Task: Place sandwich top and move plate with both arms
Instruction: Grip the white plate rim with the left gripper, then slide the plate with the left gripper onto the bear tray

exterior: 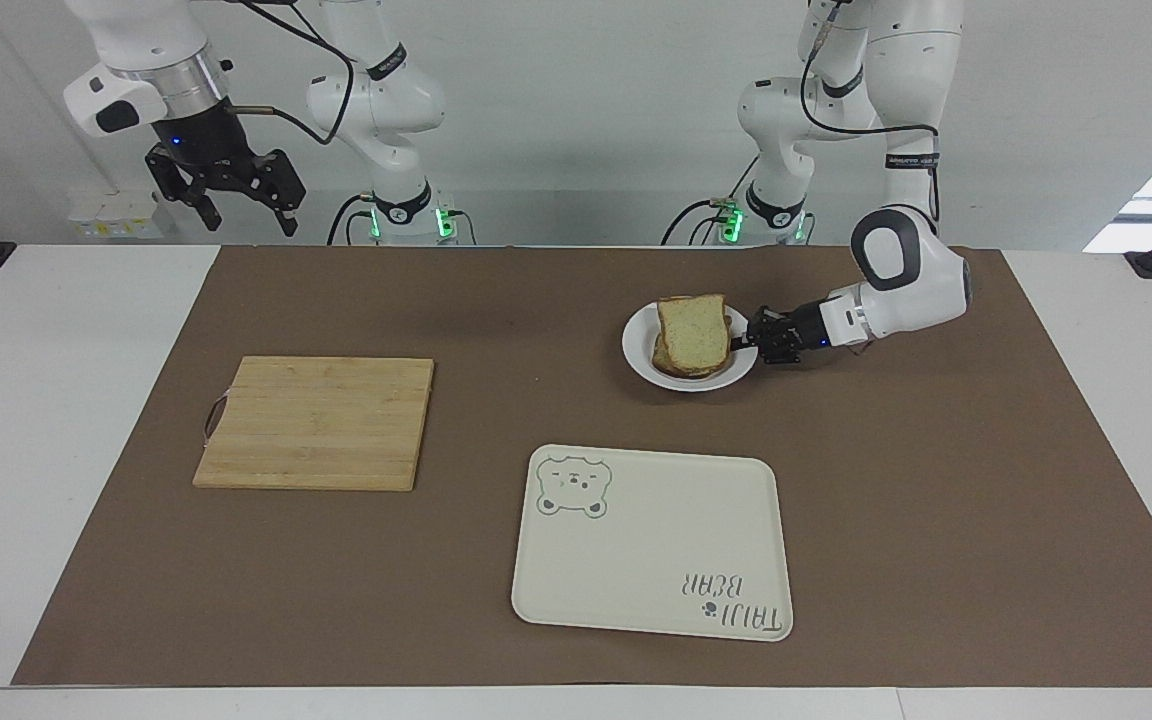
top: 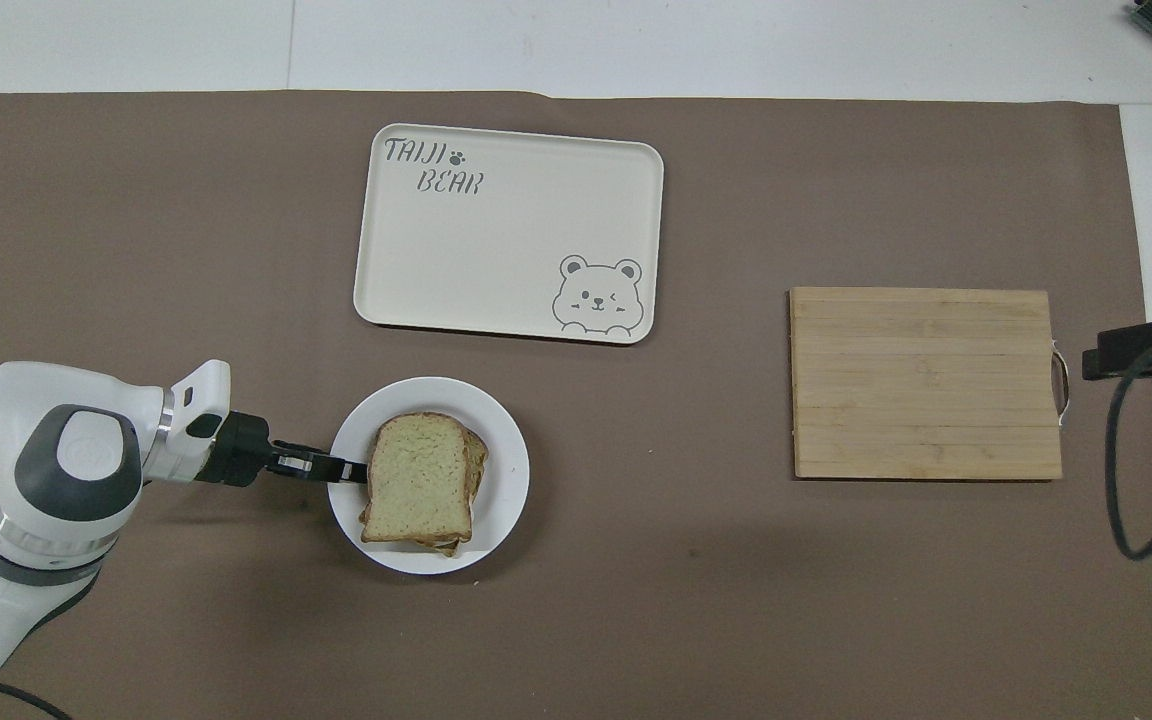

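Two grippers showed, and only one was at work. The left gripper [exterior: 748, 340] [top: 354, 470] lay low and slanted over the brown mat [exterior: 936, 500] [top: 186, 250], its fingers pinched tight on the rim of the plate [exterior: 639, 352] [top: 511, 470] at the edge toward the left arm's end of the table. The sandwich top [exterior: 694, 331] [top: 416, 478] sat on that plate as the uppermost slice of a small stack, the lower slices peeking out along one edge. Whether the plate rested on the mat or was raised a little could not be told.

Farther from the robots than the plate lay the cream tray [exterior: 636, 600] [top: 506, 240], flat on the mat, with a bear drawing in one corner and lettering in the corner diagonal to it. Toward the right arm's end of the table lay the wooden cutting board [exterior: 316, 422] [top: 924, 382], well apart from both plate and tray, its small handle on the side away from them.

The right gripper [exterior: 241, 205] waited, held high above the table edge at its own end, its fingers spread wide and holding nothing.
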`<state>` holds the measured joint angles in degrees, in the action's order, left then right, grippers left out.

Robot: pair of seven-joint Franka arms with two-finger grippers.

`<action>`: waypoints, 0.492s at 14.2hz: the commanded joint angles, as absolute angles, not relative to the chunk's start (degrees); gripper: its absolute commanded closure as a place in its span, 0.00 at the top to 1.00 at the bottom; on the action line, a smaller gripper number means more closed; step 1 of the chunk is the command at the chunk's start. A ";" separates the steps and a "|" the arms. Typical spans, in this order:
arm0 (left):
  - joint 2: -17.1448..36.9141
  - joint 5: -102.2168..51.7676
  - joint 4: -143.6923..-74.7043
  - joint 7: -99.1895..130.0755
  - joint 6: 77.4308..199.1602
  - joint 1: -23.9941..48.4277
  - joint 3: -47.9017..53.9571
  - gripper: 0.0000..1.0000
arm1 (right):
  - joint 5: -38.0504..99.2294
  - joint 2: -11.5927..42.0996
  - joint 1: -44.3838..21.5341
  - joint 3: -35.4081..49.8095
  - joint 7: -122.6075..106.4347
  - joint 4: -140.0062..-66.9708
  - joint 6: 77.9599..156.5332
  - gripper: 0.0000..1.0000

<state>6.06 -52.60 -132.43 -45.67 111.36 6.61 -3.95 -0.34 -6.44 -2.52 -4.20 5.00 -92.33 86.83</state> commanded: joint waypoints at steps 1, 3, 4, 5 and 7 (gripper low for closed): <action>10.27 -52.91 -124.83 -40.36 105.84 4.40 -3.78 0.00 | -0.09 -6.86 -1.58 -3.69 3.43 -92.37 86.84 1.00; 13.34 -52.74 -118.51 -36.15 102.58 3.00 -3.61 0.00 | -0.09 -6.86 -1.58 -3.69 3.43 -92.37 86.75 1.00; 15.01 -52.47 -115.78 -33.77 102.39 1.94 -3.08 0.00 | -0.09 -6.86 -1.58 -3.69 3.43 -92.37 86.75 1.00; 16.60 -52.64 -112.45 -31.84 101.78 1.85 -2.99 0.00 | -0.09 -6.86 -1.58 -3.69 3.43 -92.37 86.75 1.00; 20.28 -52.56 -104.98 -28.50 99.68 1.76 -3.08 0.00 | -0.09 -6.86 -1.58 -3.69 3.43 -92.37 86.75 1.00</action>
<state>15.32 -52.57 -113.74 -32.41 103.56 2.86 -3.77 -0.34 -6.44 -2.52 -4.20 5.00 -92.33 86.83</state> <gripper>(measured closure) 0.912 0.000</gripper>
